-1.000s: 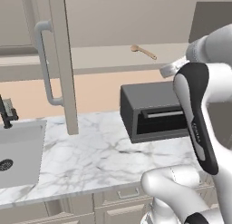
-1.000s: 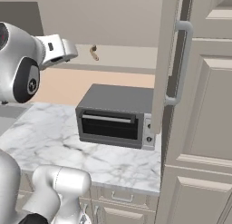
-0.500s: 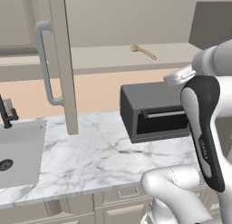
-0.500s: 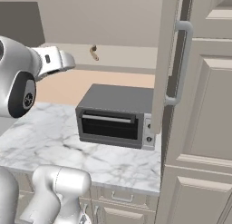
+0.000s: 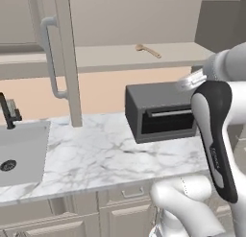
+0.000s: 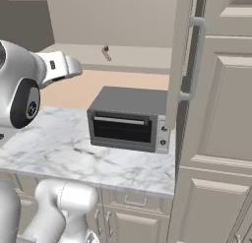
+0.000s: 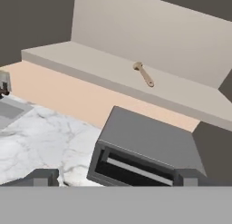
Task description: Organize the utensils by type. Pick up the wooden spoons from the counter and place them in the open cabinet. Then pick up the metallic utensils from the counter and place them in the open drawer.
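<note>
On the open cabinet shelf (image 5: 110,57) | wooden spoon (image 7: 144,74) lies flat, probably light, stiff | claw (image 7: 113,177) spread wide, empty | you'd pinch mid-handle.

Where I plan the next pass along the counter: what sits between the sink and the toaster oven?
Nothing: in the left base view, bare marble counter runs from the sink to the toaster oven.

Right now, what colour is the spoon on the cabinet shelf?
Pale tan wood; the spoon shows best in the hand view.

Tan spoon (image 7: 143,74), dark grey oven (image 6: 129,120), white grey-veined counter (image 5: 96,154).
</note>
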You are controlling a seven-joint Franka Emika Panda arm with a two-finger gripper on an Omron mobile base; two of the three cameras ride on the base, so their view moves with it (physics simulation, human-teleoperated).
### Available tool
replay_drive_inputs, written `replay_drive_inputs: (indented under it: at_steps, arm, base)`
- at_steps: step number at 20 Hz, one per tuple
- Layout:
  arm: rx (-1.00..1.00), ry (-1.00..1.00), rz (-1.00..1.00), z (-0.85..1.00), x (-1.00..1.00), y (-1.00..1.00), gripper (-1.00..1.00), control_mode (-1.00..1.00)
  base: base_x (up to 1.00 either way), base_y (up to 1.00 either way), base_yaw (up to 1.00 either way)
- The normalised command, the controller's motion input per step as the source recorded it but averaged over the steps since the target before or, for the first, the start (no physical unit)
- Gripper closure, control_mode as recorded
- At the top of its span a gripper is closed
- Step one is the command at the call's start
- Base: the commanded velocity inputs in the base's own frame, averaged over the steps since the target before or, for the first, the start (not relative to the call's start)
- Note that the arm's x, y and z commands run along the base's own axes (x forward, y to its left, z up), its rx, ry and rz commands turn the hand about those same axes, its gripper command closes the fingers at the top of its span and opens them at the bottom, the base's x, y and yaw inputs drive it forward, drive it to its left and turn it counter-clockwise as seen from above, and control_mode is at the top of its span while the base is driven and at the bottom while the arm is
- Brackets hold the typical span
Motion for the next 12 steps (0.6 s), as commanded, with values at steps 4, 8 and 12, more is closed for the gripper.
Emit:
replay_drive_inputs:
  at_steps: [4,8,12]
  arm:
    - [0.00,0.00,0.00,0.00,0.00,0.00,-1.00,1.00]
    - [0.00,0.00,0.00,0.00,0.00,0.00,-1.00,1.00]
    - [0.00,0.00,0.00,0.00,0.00,0.00,-1.00,1.00]
  base:
    - [-0.97,0.02,0.00]
    - [-0.64,0.32,0.00]
    - [-0.11,0.90,0.00]
